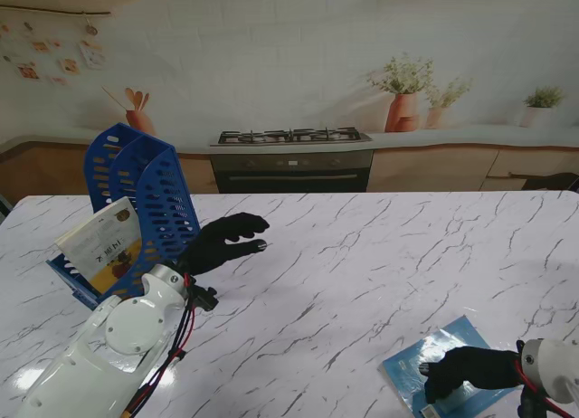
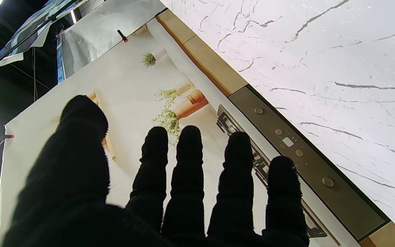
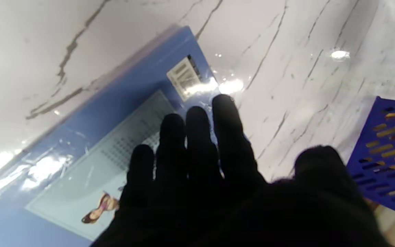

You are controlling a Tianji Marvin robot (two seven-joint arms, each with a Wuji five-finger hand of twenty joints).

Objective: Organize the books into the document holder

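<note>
Palm-down, the right hand (image 1: 470,370) hovers just above the blue book (image 1: 445,346).

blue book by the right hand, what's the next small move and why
Probably close the right hand on the blue book and start lifting an edge. Its fingers are spread over the cover, the book lies flat on the table, and the blue holder with one book inside stands far left.

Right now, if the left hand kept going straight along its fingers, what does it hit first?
Nothing on the table, as far as I can tell. The left hand is open, fingers pointing right and away from me over bare white marble tabletop, beside the blue perforated document holder. Its wrist view shows the kitchen backdrop ahead. Depth is unclear.
</note>
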